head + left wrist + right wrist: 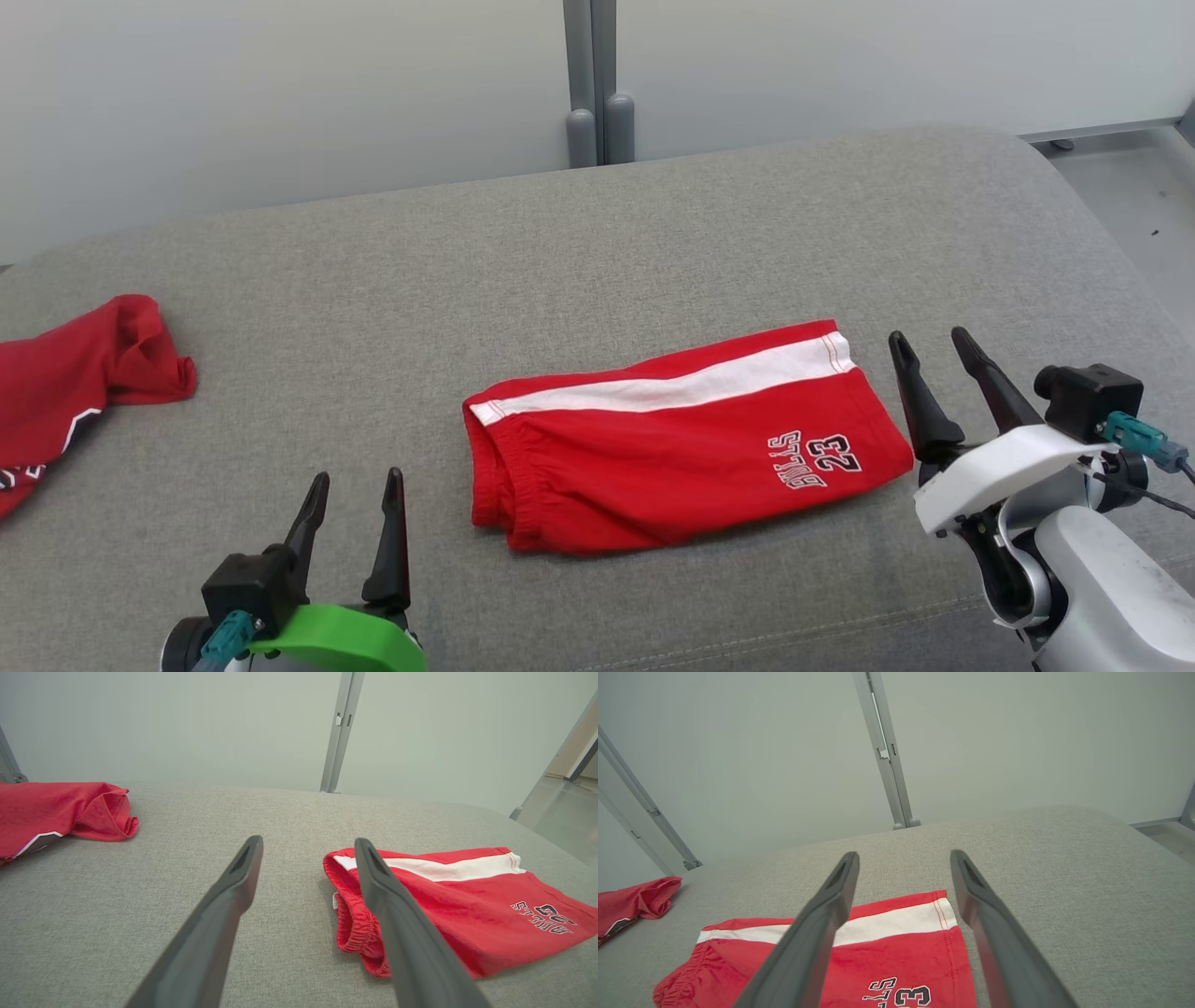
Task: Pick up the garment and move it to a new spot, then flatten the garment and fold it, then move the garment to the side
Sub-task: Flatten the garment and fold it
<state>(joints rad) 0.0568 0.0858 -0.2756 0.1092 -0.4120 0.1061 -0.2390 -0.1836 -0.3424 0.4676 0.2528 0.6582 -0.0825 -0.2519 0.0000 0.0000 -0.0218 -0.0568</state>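
Note:
The garment (681, 439) is a pair of red shorts with a white side stripe and "BULLS 23" print, lying folded in half on the grey cushion (579, 261), waistband to the left. My left gripper (357, 483) stands open at the lower left, a short way left of the waistband. My right gripper (932, 342) stands open just right of the leg hem. Neither holds anything. The shorts (458, 896) lie to the right of the left fingers (243, 868) in the left wrist view. In the right wrist view the shorts (896, 933) lie below the spread fingers (840, 882).
A second red garment (75, 383) lies crumpled at the cushion's left edge, also seen as red cloth (60, 812) in the left wrist view. A grey post (597, 84) stands against the pale wall behind. Floor (1130, 187) shows past the cushion's rounded right edge.

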